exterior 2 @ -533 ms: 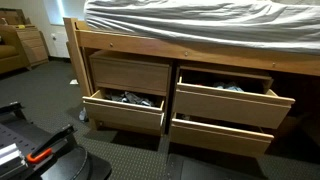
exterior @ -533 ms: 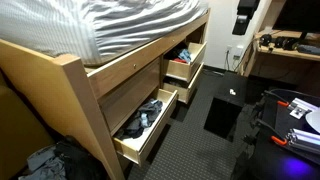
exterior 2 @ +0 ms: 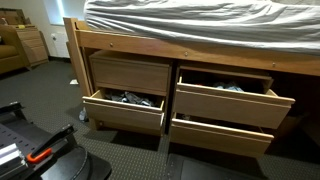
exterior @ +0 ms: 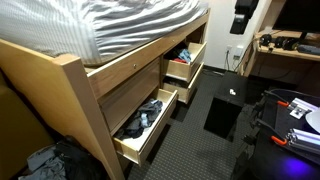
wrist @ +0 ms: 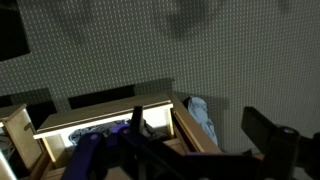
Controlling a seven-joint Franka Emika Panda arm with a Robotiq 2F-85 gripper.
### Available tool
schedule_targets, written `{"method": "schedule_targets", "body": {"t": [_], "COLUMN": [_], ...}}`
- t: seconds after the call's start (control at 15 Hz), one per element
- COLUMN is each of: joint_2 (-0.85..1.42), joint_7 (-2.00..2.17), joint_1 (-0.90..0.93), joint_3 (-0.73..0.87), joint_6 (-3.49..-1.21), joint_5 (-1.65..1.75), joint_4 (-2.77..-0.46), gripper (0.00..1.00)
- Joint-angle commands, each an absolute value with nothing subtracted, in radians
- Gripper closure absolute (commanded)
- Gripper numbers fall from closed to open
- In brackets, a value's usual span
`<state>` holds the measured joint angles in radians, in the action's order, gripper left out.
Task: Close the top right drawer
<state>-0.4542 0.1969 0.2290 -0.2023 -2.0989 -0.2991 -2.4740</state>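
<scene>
The top right drawer point(exterior: 188, 55) is a short pale-wood drawer under the bed, pulled out, with dark and reddish items inside. In an exterior view it is the upper drawer on the right point(exterior 2: 235, 103), with its flat front standing out from the frame. My gripper point(wrist: 200, 135) shows in the wrist view, as dark fingers set wide apart with nothing between them. It hangs far from that drawer and looks at a longer lit drawer of clothes point(wrist: 100, 125). The top right drawer is partly in the wrist view, at the lower left edge.
A short bare-wood drawer point(exterior: 182, 73) point(exterior 2: 220, 135) is open below the task drawer. The long drawer with black and blue clothes point(exterior: 140, 125) point(exterior 2: 125, 108) is open. The top left drawer point(exterior 2: 130, 72) is shut. A blue cloth point(wrist: 200, 115) lies on the floor. A desk point(exterior: 285, 50) stands behind.
</scene>
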Motion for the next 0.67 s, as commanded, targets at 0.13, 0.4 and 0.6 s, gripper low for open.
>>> {"method": "schedule_targets", "body": {"t": [0.13, 0.4, 0.6], "joint_2": [-0.479, -0.495, -0.457], "joint_7": [0.417, 0.638, 0.659], "joint_1": [0.217, 0.199, 0.223], "joint_3": [-0.242, -0.312, -0.297], "joint_6": [-2.312, -2.470, -2.481], "joint_5": [-0.394, -0.394, -0.381], "joint_4": [-2.534, -2.581, -2.554], "gripper": [0.00, 0.00, 0.00]}}
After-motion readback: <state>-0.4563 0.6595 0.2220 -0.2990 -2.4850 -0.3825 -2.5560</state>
